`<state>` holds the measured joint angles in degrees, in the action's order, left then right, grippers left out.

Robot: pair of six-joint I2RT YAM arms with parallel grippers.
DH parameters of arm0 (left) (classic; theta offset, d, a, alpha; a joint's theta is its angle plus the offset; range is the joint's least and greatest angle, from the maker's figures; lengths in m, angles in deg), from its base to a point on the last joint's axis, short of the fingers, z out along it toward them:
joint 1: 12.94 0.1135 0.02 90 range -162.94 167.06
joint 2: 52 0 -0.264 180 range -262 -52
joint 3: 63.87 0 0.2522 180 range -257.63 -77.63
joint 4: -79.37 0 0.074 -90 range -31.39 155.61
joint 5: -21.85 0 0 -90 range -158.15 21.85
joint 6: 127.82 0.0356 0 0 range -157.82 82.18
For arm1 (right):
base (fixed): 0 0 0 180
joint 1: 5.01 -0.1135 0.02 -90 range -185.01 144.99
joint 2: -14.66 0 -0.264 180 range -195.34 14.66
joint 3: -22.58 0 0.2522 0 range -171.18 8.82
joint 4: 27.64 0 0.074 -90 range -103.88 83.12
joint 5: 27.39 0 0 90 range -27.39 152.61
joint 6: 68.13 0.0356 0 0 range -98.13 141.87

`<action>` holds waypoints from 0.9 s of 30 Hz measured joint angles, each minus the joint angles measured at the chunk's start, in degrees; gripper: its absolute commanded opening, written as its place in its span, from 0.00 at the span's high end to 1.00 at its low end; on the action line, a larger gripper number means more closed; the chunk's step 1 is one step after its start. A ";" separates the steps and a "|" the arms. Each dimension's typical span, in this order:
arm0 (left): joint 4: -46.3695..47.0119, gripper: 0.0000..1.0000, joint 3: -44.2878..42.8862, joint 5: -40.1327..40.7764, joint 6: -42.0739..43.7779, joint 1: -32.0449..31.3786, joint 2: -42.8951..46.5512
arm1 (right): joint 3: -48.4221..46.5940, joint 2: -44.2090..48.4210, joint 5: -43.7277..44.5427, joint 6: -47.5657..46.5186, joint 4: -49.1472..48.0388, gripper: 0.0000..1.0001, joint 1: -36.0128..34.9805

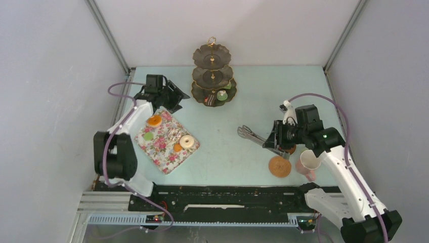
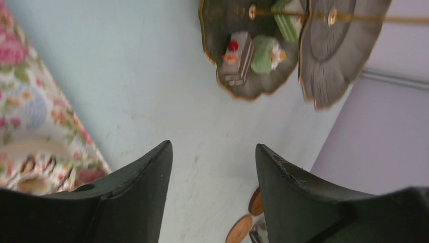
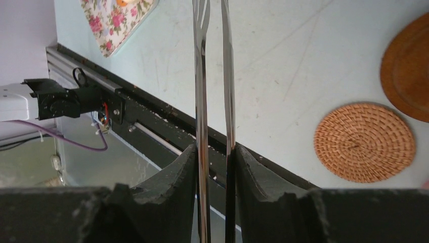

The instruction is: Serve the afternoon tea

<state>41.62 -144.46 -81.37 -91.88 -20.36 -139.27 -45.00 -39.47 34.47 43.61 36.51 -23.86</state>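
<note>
Afternoon tea (image 1: 187,141) is mostly lying on the floral cloth (image 1: 164,157) left of the tiered stand (image 1: 204,76), a pink cup (image 1: 307,162) and coasters (image 1: 280,166) sitting to its right. The stand's bottom tier is carrying a chocolate piece (image 2: 237,58) and a green piece (image 2: 263,54). The right gripper (image 3: 215,149) is clamping the tongs (image 3: 201,76), probably for lifting cakes cleanly; the left gripper (image 2: 212,152) is hovering parted and empty beside the stand.

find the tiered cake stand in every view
Top external: tiered cake stand at the back centre of the table.
Left wrist: along the top edge, right of centre.
Right wrist: not in it.
Shared landmark: the floral cloth, seen at left in the left wrist view and top left in the right wrist view.
</note>
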 measured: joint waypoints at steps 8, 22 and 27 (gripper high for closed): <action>2.36 0.35 -17.64 -0.55 0.00 2.82 -20.41 | 0.02 3.15 -0.02 -0.76 3.76 0.65 4.94; 6.40 0.41 -33.57 -0.81 -6.34 3.32 -39.04 | -0.02 5.20 2.29 1.81 8.31 0.65 7.41; 8.15 0.40 -33.75 -0.61 -9.20 3.32 -41.46 | -0.46 5.99 3.34 2.60 9.16 0.65 7.80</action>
<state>49.78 -178.20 -81.98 -101.09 -17.04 -180.73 -45.46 -33.48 37.81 46.21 45.67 -16.06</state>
